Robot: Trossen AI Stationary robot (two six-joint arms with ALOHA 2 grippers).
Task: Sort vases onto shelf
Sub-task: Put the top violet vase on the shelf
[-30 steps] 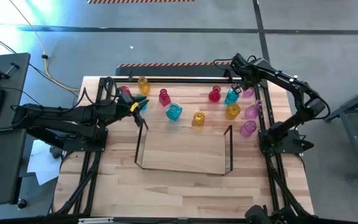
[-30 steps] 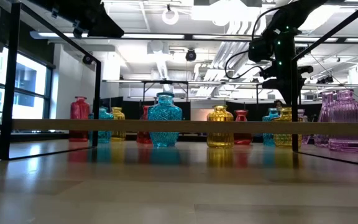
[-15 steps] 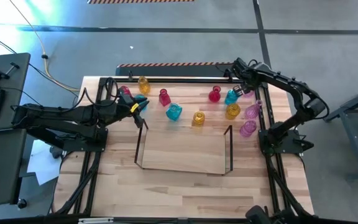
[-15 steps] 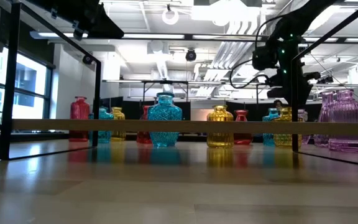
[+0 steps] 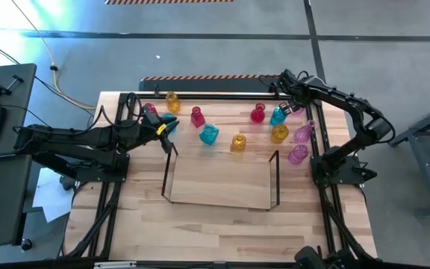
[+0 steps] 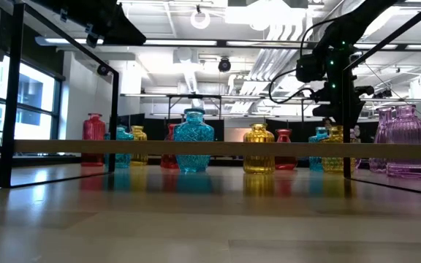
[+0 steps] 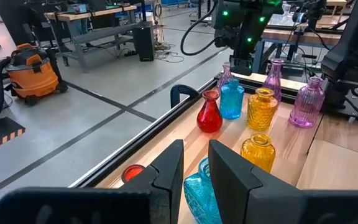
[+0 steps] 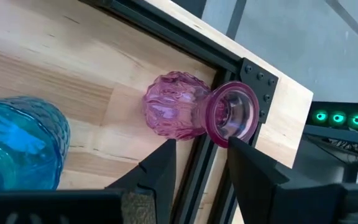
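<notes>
**Right end effector poised over a pink vase at the far corner**

Vases stand in a loose row along the far part of the wooden tabletop: a yellow vase, red vase, cyan vase and amber vase, then a tighter cluster by the right frame post. The shelf, a raised wooden board with thin dark uprights at its short ends, lies nearer the front and carries nothing.

The right end effector hangs at the far right corner. In its wrist view the two dark fingers stand apart with a gap between them, holding nothing, and a ribbed pink vase sits just beyond their tips against the black frame rail. A faceted blue vase crowds in beside it.

The left end effector waits at the far left, fingers slightly parted and empty, with another cyan vase just ahead of them.
</notes>
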